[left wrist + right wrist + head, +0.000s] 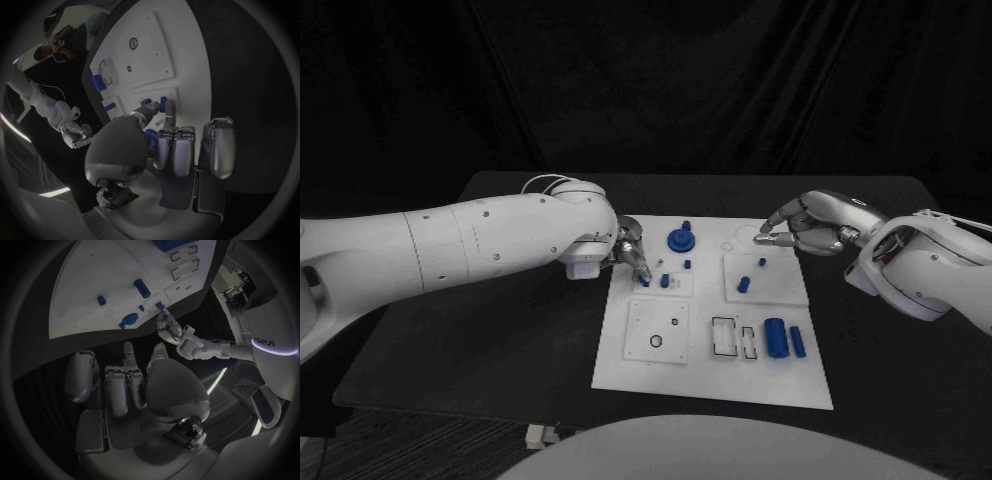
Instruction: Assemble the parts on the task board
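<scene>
While several blue parts already stand upright in the task board (711,385), the assembly reads as roughly half complete. The left robot hand (629,252) is at the board's far-left part, its fingertips (643,278) lowered onto a small blue peg (645,282) directly beneath them; contact appears to be a pinch, though the fingers hide the grip itself, so this is a judgement. Just beyond that robot hand, a second peg (665,281) stands in the same raised tile, and a larger blue knob (681,239) sits seated farther out toward the board's middle. The right robot hand (808,228) hovers over the board's far corner with fingers curled inward; whether a part lies within them cannot be told from these views. Just below and inward of that robot hand, a blue cylinder (744,285) and a small stud (762,263) occupy another tile. Two larger blue pieces (775,337) lie flat beside open rectangular slots (724,338), and a round recess (656,342) appears unfilled; these remain to be fitted. The board rests on the black bench (516,330).
</scene>
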Available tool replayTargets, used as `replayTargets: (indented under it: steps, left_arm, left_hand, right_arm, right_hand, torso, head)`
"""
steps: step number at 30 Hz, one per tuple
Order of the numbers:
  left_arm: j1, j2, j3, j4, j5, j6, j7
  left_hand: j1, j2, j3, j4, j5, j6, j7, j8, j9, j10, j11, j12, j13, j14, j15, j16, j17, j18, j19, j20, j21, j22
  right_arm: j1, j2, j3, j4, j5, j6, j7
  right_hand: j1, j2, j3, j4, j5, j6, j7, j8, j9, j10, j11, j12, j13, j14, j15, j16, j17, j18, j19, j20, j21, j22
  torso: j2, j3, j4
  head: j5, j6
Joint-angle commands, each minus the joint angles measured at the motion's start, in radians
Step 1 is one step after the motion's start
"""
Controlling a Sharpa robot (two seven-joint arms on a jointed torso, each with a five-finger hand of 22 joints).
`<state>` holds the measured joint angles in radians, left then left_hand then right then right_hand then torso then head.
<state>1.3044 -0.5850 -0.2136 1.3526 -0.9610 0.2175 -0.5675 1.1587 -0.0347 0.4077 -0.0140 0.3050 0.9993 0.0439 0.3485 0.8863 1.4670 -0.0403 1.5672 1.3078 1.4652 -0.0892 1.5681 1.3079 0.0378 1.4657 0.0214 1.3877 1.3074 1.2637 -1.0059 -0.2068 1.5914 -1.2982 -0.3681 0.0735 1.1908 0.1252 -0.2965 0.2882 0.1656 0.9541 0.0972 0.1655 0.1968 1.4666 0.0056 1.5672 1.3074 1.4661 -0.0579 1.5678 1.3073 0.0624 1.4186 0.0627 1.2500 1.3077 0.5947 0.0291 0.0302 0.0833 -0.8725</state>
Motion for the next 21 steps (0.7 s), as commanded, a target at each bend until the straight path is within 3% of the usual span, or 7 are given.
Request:
replayTargets:
  steps: [1, 7, 14, 16, 21]
  left_arm:
    - [-0.003, 0.004, 0.000, 0.000, 0.003, 0.002, 0.008]
    - [-0.004, 0.007, 0.000, -0.003, 0.003, 0.004, 0.009]
    - [-0.005, 0.010, 0.000, -0.009, 0.003, 0.019, 0.008]
    - [-0.006, 0.011, 0.000, -0.009, 0.003, 0.022, 0.008]
    - [-0.007, 0.012, 0.000, -0.012, 0.003, 0.031, 0.007]
  left_hand:
    - [0.000, 0.014, 0.086, -0.080, 0.002, 0.002, -0.010, 0.004, 0.001, 0.104, -0.002, 0.004, 0.263, 0.106, -0.003, 0.003, 0.263, 0.007, 0.008, 0.000, -0.005, 0.176]
    - [-0.005, 0.014, 0.086, -0.078, -0.004, 0.001, -0.010, 0.005, 0.003, 0.104, -0.001, 0.004, 0.263, 0.106, -0.002, 0.003, 0.263, 0.007, 0.007, 0.000, -0.007, 0.175]
    - [-0.027, 0.020, 0.075, -0.061, -0.113, -0.004, -0.016, -0.002, 0.005, 0.104, -0.005, 0.004, 0.263, 0.106, -0.004, 0.003, 0.263, 0.009, 0.004, -0.001, -0.017, 0.175]
    - [-0.030, 0.021, 0.071, -0.057, -0.131, -0.004, -0.017, -0.006, 0.003, 0.104, -0.006, 0.004, 0.263, 0.106, -0.005, 0.003, 0.263, 0.010, 0.003, -0.001, -0.021, 0.174]
    - [-0.059, 0.025, 0.012, -0.012, -0.209, 0.008, -0.019, -0.020, -0.007, 0.104, -0.007, 0.004, 0.263, 0.106, -0.006, 0.003, 0.263, 0.011, 0.001, -0.001, -0.030, 0.173]
  right_arm:
    - [-0.002, 0.000, 0.001, 0.001, -0.002, 0.003, -0.011]
    - [-0.002, 0.000, 0.001, 0.001, -0.002, 0.003, -0.011]
    - [-0.002, 0.000, 0.001, 0.002, -0.002, 0.003, -0.011]
    - [-0.002, 0.000, 0.001, 0.002, -0.002, 0.003, -0.011]
    - [-0.002, 0.000, 0.001, 0.002, -0.002, 0.004, -0.011]
  right_hand:
    - [0.002, 0.007, -0.005, 0.000, 0.006, 0.005, 0.002, -0.007, -0.001, 0.104, 0.005, 0.004, 0.263, 0.105, 0.010, 0.003, 0.263, 0.009, -0.007, 0.000, -0.005, 0.168]
    - [0.002, 0.007, -0.005, 0.000, 0.006, 0.005, 0.002, -0.007, -0.001, 0.104, 0.005, 0.004, 0.263, 0.105, 0.010, 0.003, 0.263, 0.009, -0.007, 0.000, -0.005, 0.168]
    - [0.002, 0.007, -0.005, 0.000, 0.006, 0.005, 0.002, -0.007, -0.001, 0.104, 0.005, 0.004, 0.263, 0.105, 0.010, 0.003, 0.263, 0.009, -0.007, 0.000, -0.005, 0.168]
    - [0.002, 0.007, -0.005, 0.000, 0.006, 0.005, 0.002, -0.007, -0.001, 0.104, 0.005, 0.004, 0.263, 0.105, 0.010, 0.003, 0.263, 0.009, -0.007, 0.000, -0.005, 0.168]
    - [0.002, 0.007, -0.005, 0.000, 0.006, 0.005, 0.002, -0.007, -0.001, 0.104, 0.005, 0.004, 0.263, 0.105, 0.010, 0.003, 0.263, 0.009, -0.007, 0.000, -0.005, 0.168]
  torso:
    - [0.000, 0.0000, 0.0000]
    - [0.000, 0.0002, 0.0001]
    - [0.000, 0.0001, 0.0000]
    - [0.000, -0.0001, 0.0000]
    - [0.000, 0.0000, 0.0002]
  head:
    - [0.001, 0.000]
    - [-0.001, 0.000]
    - [-0.001, 0.000]
    - [-0.001, 0.000]
    - [-0.001, 0.000]
